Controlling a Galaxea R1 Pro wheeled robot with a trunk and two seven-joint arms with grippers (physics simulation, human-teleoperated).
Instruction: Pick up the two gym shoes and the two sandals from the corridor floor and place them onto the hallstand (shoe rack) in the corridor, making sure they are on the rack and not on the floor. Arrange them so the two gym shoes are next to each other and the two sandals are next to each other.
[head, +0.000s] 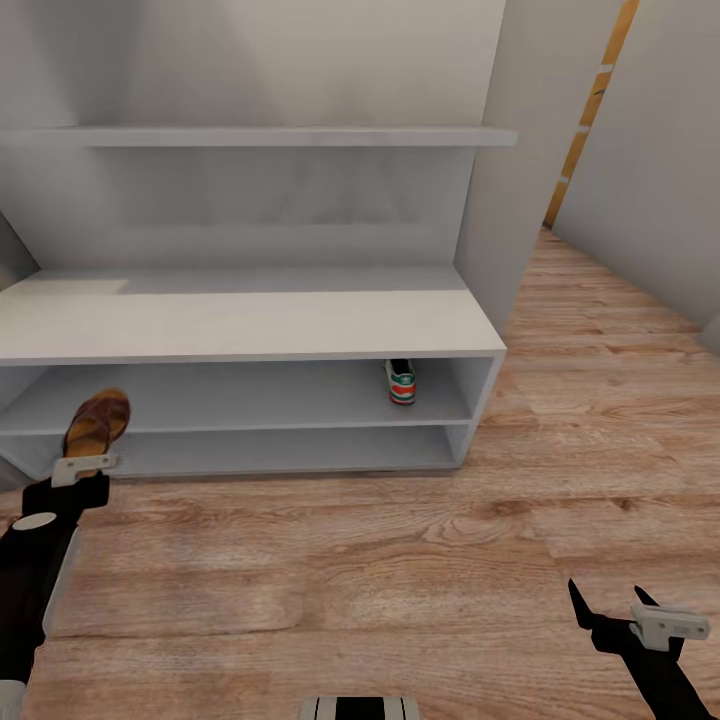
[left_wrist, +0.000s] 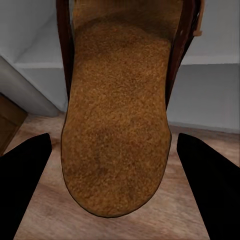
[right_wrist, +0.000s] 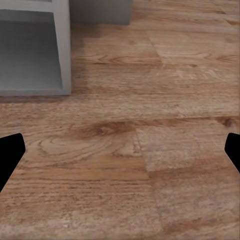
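Head cam: high, looks fwd-down at hallstand (head: 250, 320). L wrist: close on sandal (left_wrist: 117, 125). R wrist: near floor (right_wrist: 150, 150).

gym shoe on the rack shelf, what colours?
White with green side stripes and a red-orange heel patch: gym shoe, clearest in the head view.

The corridor floor (head: 400, 560) is showing a light brown wood grain with knots and a faint satin sheen. The hallstand (head: 250, 315) is looking smooth, matt and light grey, like painted board. The sandal (left_wrist: 117, 130) is presenting a rough, grainy tan footbed edged in dark glossy leather. The gym shoe (head: 401, 382) is appearing smooth and white with green and red patches.
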